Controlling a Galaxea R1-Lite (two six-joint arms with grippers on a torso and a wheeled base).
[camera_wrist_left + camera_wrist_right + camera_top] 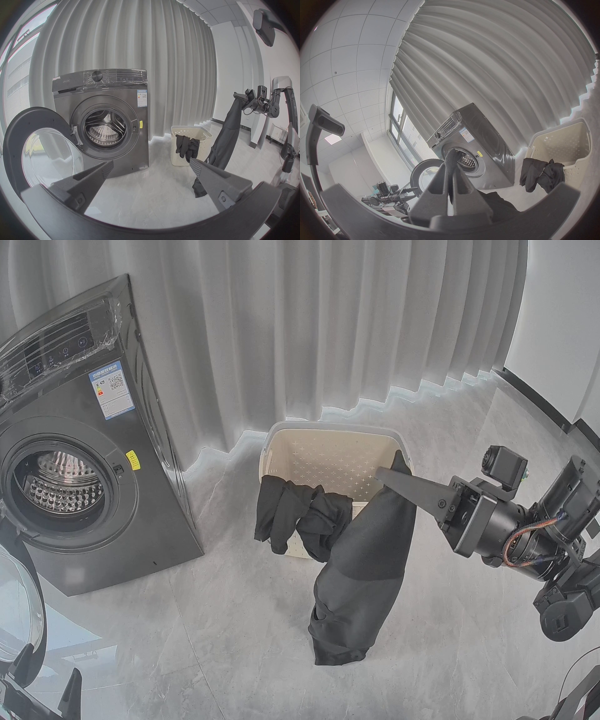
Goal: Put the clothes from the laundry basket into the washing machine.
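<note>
Grey floor (219,627), right gripper (387,477) clamping dark garment (369,552) beside laundry basket (331,427); left gripper (150,164) splayed, facing washing machine (142,137)

The pale grey floor (219,646) carries the washing machine (144,502) (its round door (19,609) swung open) and, near it, the cream laundry basket (331,459).

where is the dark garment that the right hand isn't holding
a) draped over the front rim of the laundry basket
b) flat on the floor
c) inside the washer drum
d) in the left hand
a: the loose dark garment hangs over the front rim of the laundry basket, while the right hand holds the other garment up.
</note>
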